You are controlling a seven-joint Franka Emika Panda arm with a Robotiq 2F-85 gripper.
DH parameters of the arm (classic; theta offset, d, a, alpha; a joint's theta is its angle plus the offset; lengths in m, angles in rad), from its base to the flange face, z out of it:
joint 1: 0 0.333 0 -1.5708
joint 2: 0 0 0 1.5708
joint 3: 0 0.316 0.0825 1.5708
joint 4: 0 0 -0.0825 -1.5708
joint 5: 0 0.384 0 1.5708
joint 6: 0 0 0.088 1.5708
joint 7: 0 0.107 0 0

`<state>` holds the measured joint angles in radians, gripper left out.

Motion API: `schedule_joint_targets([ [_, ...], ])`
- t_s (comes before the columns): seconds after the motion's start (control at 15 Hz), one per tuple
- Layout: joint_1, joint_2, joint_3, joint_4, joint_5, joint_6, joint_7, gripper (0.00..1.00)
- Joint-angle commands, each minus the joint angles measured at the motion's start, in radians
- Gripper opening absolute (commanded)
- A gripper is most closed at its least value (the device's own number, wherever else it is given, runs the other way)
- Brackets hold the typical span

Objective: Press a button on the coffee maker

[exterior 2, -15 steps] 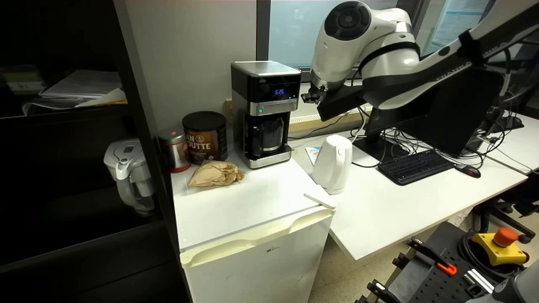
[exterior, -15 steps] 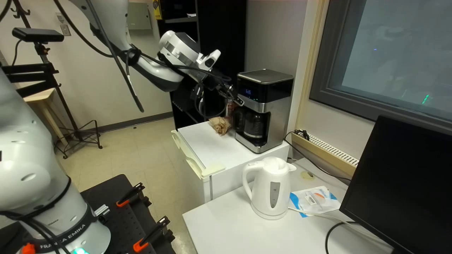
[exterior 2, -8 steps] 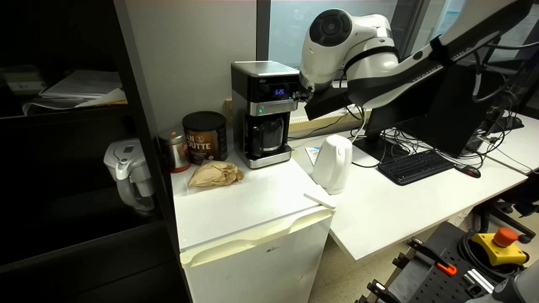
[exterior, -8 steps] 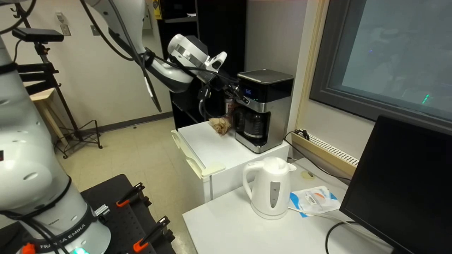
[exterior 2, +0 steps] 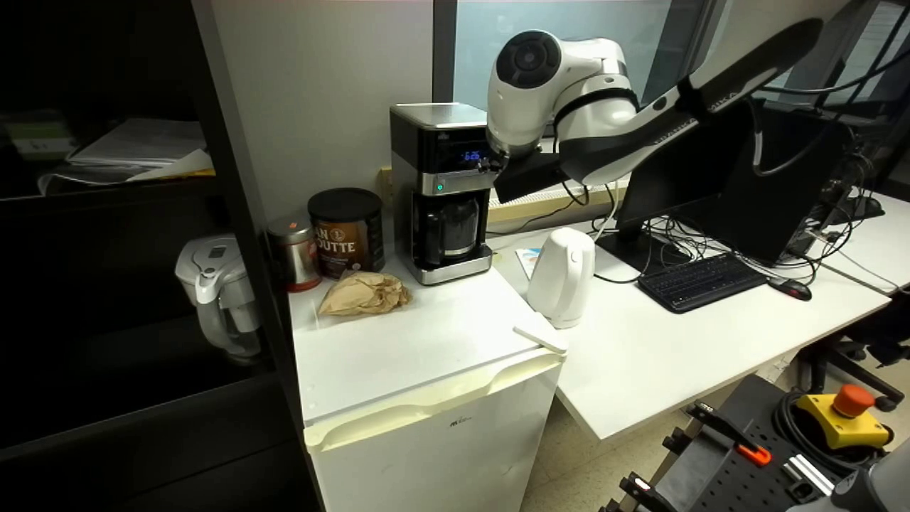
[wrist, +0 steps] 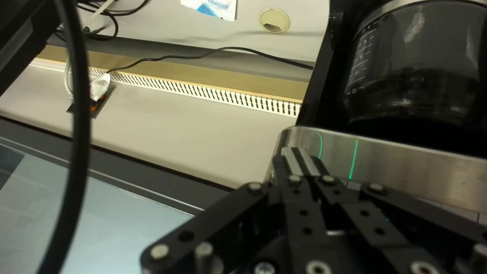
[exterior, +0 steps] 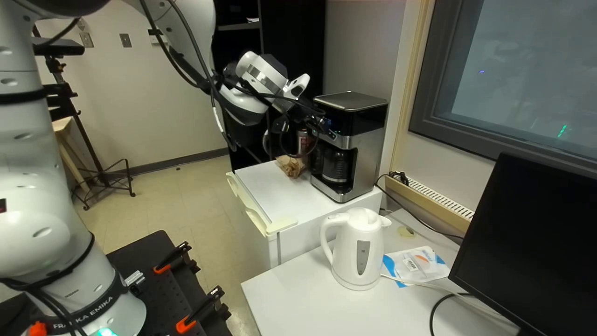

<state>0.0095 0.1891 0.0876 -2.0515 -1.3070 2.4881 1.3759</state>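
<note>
The coffee maker stands on the white fridge, boxy and black with silver trim, in both exterior views (exterior: 368,158) (exterior 2: 407,192). Its blue-lit display (exterior 2: 471,156) reads 6:26, and a green light (exterior 2: 440,187) shows on the silver strip. The dark glass carafe (exterior 2: 461,226) sits inside. My gripper (wrist: 298,161) is shut with nothing between its fingertips. It is in front of the right end of the silver strip (wrist: 403,163), also in both exterior views (exterior: 332,135) (exterior 2: 490,166). I cannot tell whether it touches. The gripper hides part of the button row.
The white kettle (exterior: 357,252) stands on the desk beside the fridge. A brown paper bag (exterior 2: 365,294), a coffee can (exterior 2: 347,235) and a metal canister (exterior 2: 294,254) sit left of the coffee maker. A monitor (exterior: 527,247) stands on the desk. A loose cable (wrist: 78,133) hangs near the wrist.
The arm has moved toward the coffee maker. The gripper has gone from beside the machine to in front of the right end of its panel. The coffee maker has not moved.
</note>
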Motion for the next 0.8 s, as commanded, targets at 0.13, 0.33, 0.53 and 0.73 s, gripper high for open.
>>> schedule_joint_targets([
  [0.13,0.026,0.069,-0.028,0.083,-0.016,0.020,0.025,0.02],
  [0.33,0.028,0.080,-0.031,0.095,-0.018,0.019,0.028,0.02],
  [0.53,0.029,0.083,-0.032,0.096,-0.018,0.020,0.032,0.02],
  [0.73,0.028,0.053,-0.031,0.064,-0.020,0.036,0.041,0.02],
])
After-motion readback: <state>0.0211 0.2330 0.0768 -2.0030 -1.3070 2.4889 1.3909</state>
